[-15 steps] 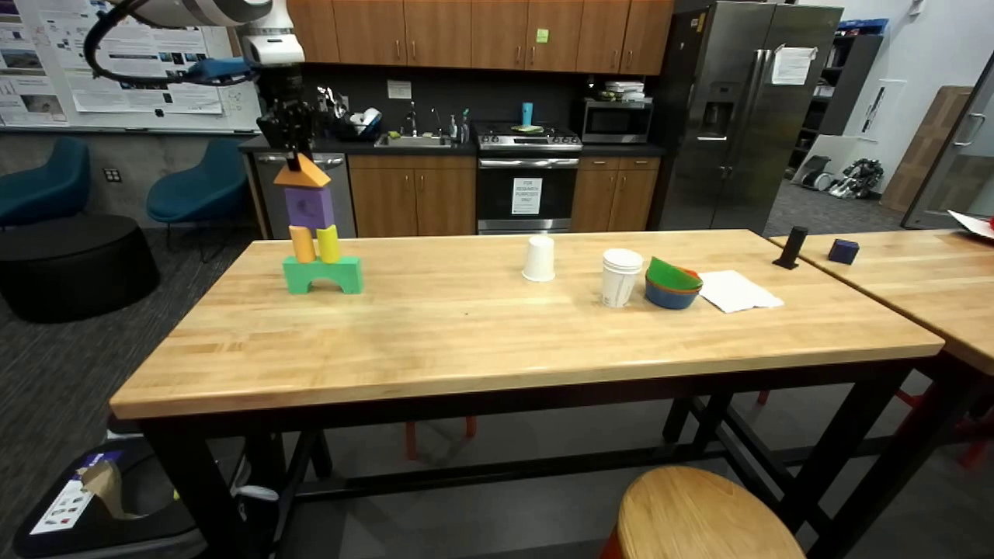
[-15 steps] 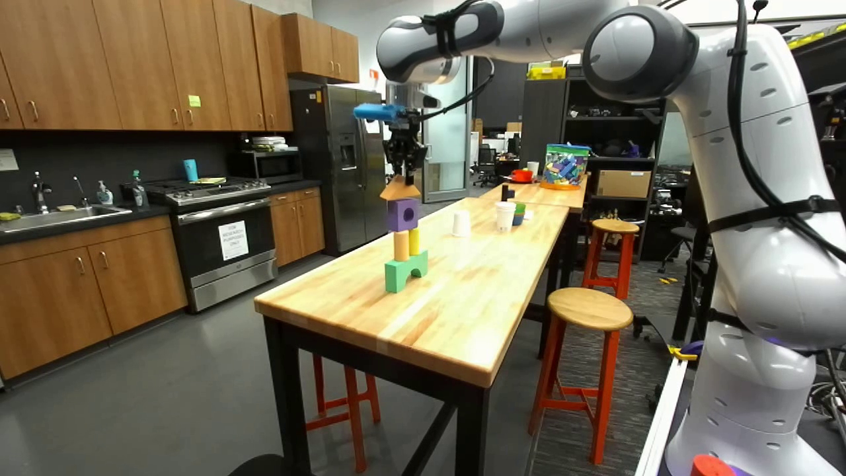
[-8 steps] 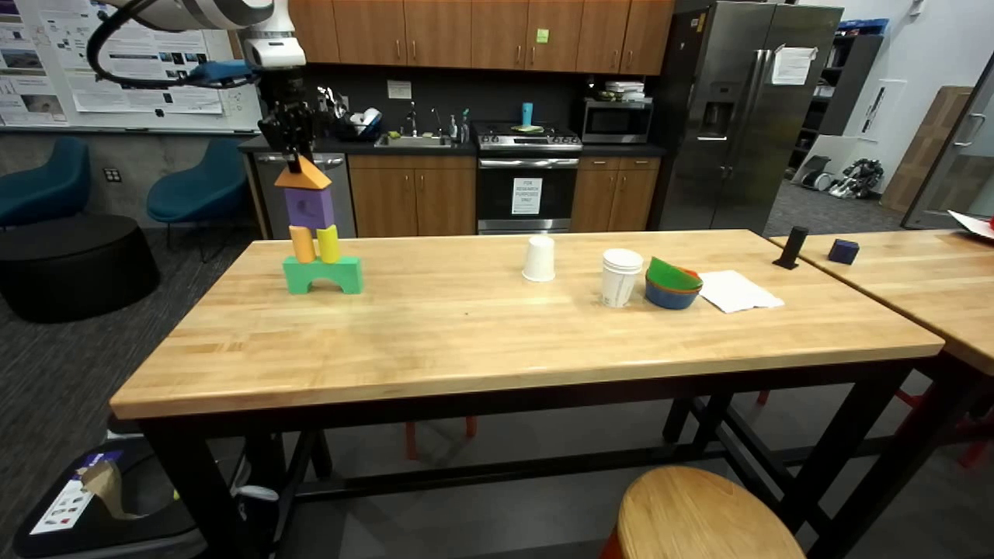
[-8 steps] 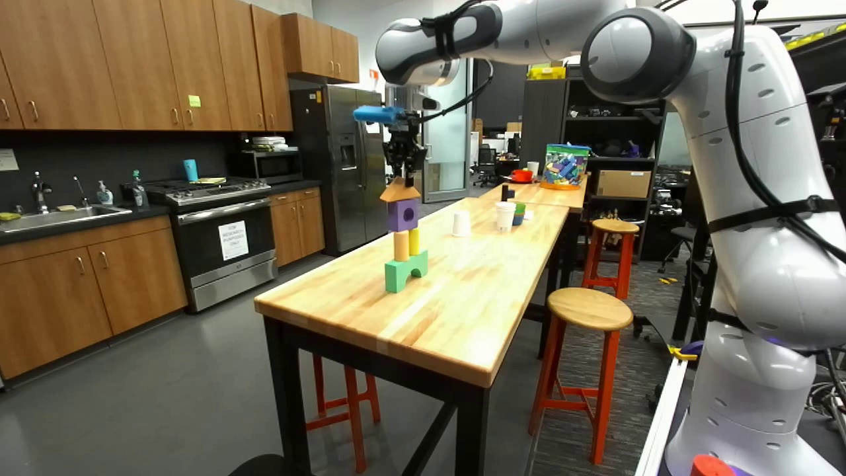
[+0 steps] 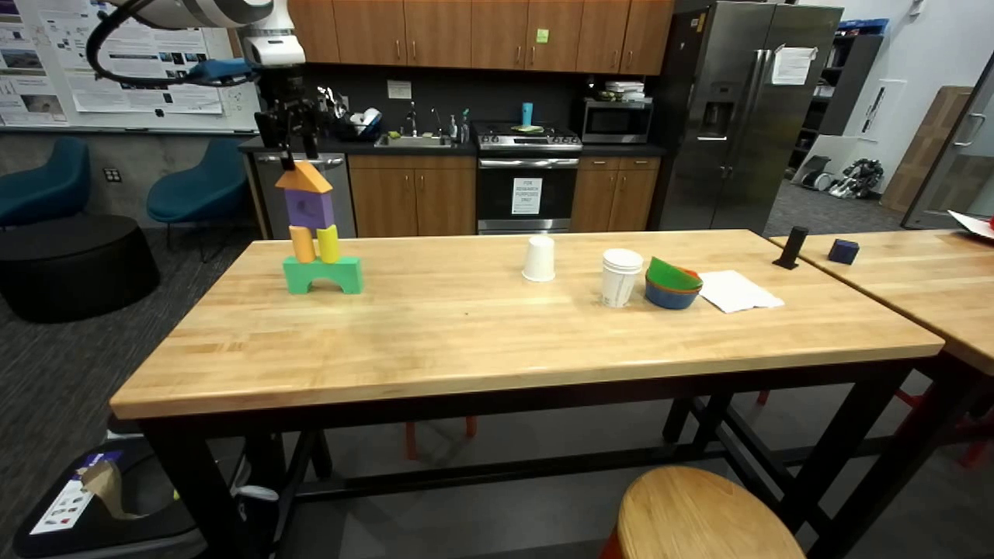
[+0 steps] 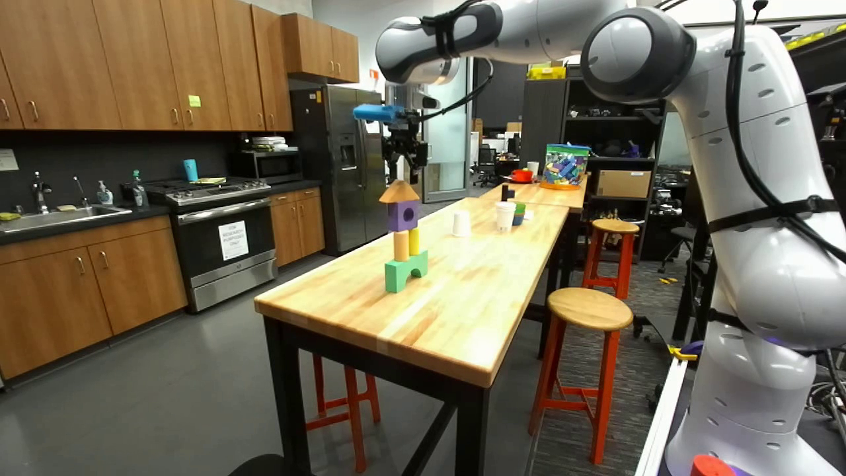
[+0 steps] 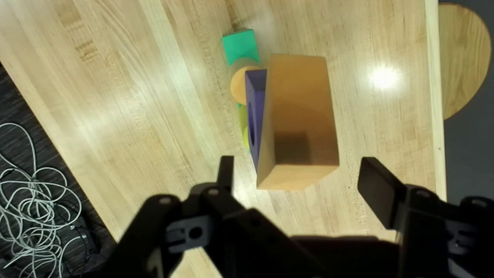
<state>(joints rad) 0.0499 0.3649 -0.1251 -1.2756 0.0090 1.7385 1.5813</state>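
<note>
A writing can be read on the white paper sheet (image 5: 526,196) on the oven (image 5: 495,198), behind and to the right of the green arch block (image 5: 323,269) in an exterior view: "FOR RESEARCH PURPOSES ONLY". The posters (image 5: 167,46), behind and to the left of the arch block there, carry print too small for reading. High above the arch block, the fingers (image 7: 378,189) of the gripper (image 7: 298,172) stand wide apart. The orange triangular block (image 7: 303,112) is between them, and in the wrist view a gap shows at each side of it, so it is not held. The triangular block itself lies on the purple block (image 6: 400,219) with a round hole, over the arch block. Below the purple block, an orange cylinder (image 5: 303,244) and a yellow cylinder (image 5: 328,244) stand upright, side by side, on the arch block.
</note>
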